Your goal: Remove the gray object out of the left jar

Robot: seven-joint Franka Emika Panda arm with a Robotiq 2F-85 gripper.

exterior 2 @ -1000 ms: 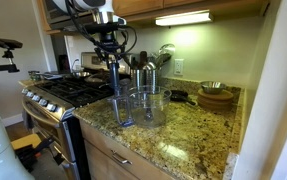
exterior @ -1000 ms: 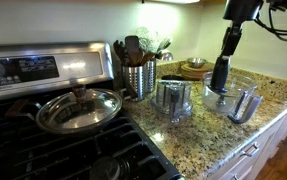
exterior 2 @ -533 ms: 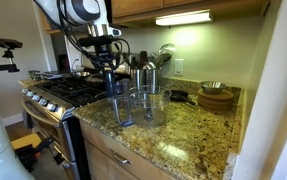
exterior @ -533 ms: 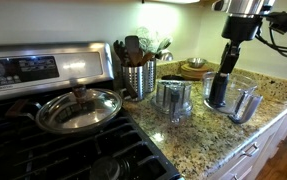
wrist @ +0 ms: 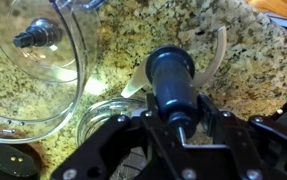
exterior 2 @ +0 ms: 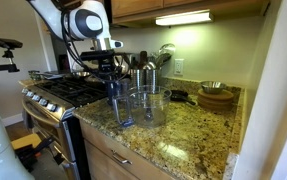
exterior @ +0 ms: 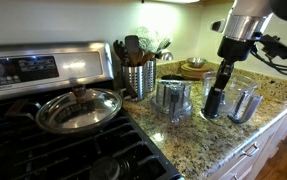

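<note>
My gripper [exterior: 224, 68] is shut on the top of the gray object [exterior: 214, 98], a slim dark stick that hangs upright. In the wrist view the gray object [wrist: 173, 85] shows pale blades at its lower end and sits over bare granite, beside the left jar [wrist: 43, 75] and outside it. The left jar is a wide clear bowl with a dark central post. In an exterior view the left jar [exterior: 233, 88] stands just behind and to the right of the stick. In an exterior view the gripper [exterior 2: 111, 78] holds the gray object [exterior 2: 114, 102] near the counter's front edge.
A narrower clear jar with gray innards [exterior: 173, 100] and the wide bowl's clear handle [exterior: 245, 104] flank the stick. A steel utensil holder [exterior: 138, 78], a steel bowl on round wooden boards [exterior: 194, 69] and a lidded pan [exterior: 78, 109] on the stove stand on the left. The counter edge runs along the front.
My gripper has come down almost straight with the gray object, to low over the granite beside the wide bowl.
</note>
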